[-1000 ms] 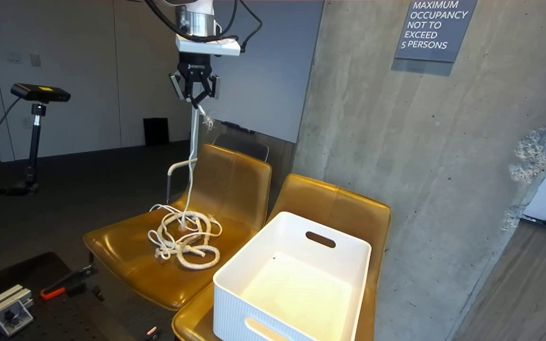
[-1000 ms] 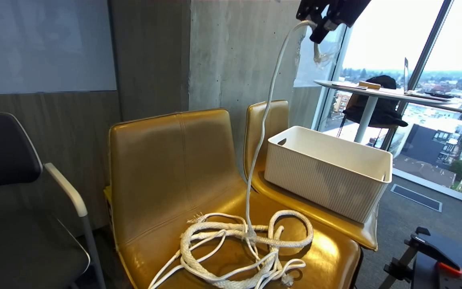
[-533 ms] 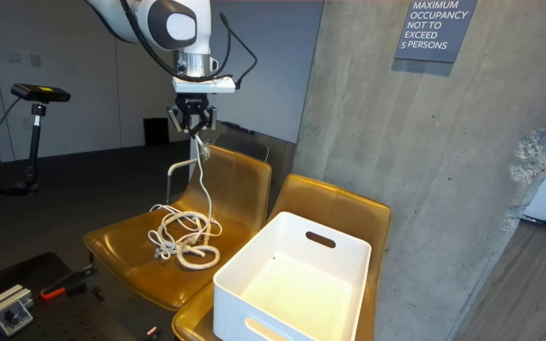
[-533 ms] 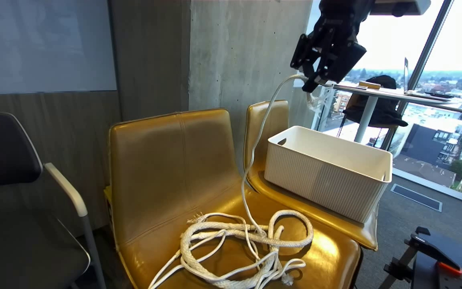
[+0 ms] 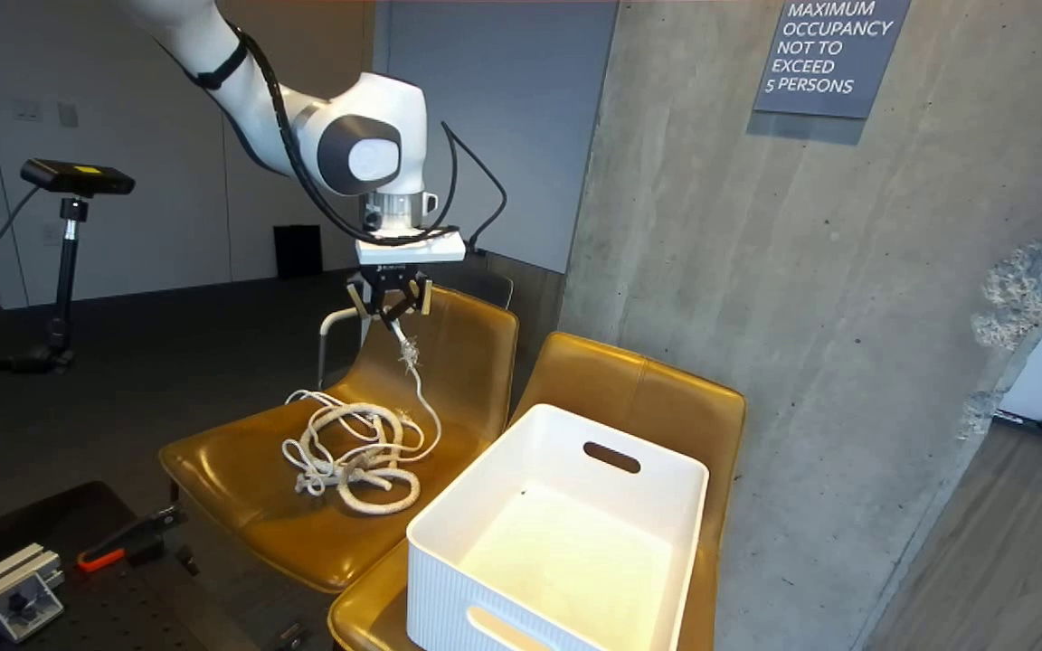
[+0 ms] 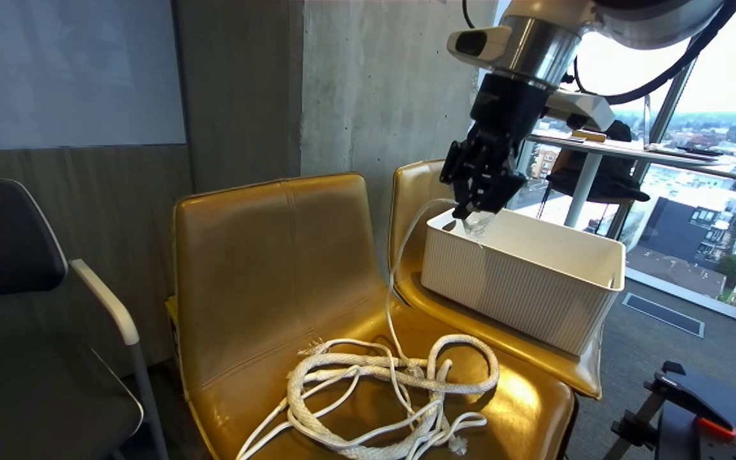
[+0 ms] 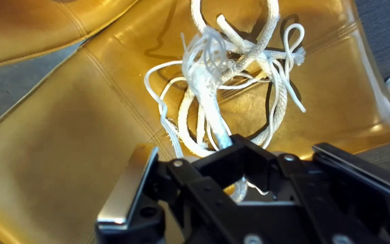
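Gripper (image 5: 393,317) pinching rope (image 7: 210,105), above chair seat (image 5: 245,475), apparently apart from bin's rim (image 6: 534,262)

Office: occupancy sign (image 5: 833,59) on concrete wall (image 5: 711,271), whiteboard (image 6: 68,73).

In an exterior view, the arm (image 5: 257,116) slopes in from eleven o'clock and bends at the white wrist (image 5: 392,127); the gripper (image 5: 392,323) points toward six o'clock. In the wrist view, its fingers (image 7: 223,159) pinch together at the tips.

One tan chair (image 6: 291,281) carries tangled rope (image 6: 438,384), the adjacent chair (image 5: 657,380) a white bin (image 5: 575,542).
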Robot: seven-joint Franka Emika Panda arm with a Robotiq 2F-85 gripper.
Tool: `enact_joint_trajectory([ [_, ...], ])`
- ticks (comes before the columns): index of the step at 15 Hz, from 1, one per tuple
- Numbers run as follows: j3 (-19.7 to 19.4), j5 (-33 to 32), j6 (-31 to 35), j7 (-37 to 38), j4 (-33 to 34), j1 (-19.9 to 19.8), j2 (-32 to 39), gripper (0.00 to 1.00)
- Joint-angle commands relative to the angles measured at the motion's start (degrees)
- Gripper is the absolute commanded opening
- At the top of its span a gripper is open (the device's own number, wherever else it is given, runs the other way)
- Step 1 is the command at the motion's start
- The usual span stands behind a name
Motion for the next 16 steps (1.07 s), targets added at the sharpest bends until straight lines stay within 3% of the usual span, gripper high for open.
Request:
enact_joint_trajectory([
  [1, 1.92, 0.92, 1.21, 0.99, 3.33, -0.33, 5.2, 0.0],
  [3, 2.63, 0.84, 0.25, 1.35, 4.74, -0.59, 7.07, 0.0],
  [4, 2.93, 0.88, -0.39, 1.37, 5.39, -0.81, 7.67, 0.25],
  [5, 3.14, 0.93, -0.96, 1.4, 5.88, -1.05, 7.96, 0.26],
  [14, 3.09, 1.57, -4.95, -1.96, 6.78, -4.24, 5.86, 0.9],
  [15, 2.49, -0.14, -3.49, 0.33, 7.21, -3.06, 7.23, 0.73],
  [16, 2.42, -0.1, -3.76, -0.07, 7.21, -3.37, 7.1, 0.8],
])
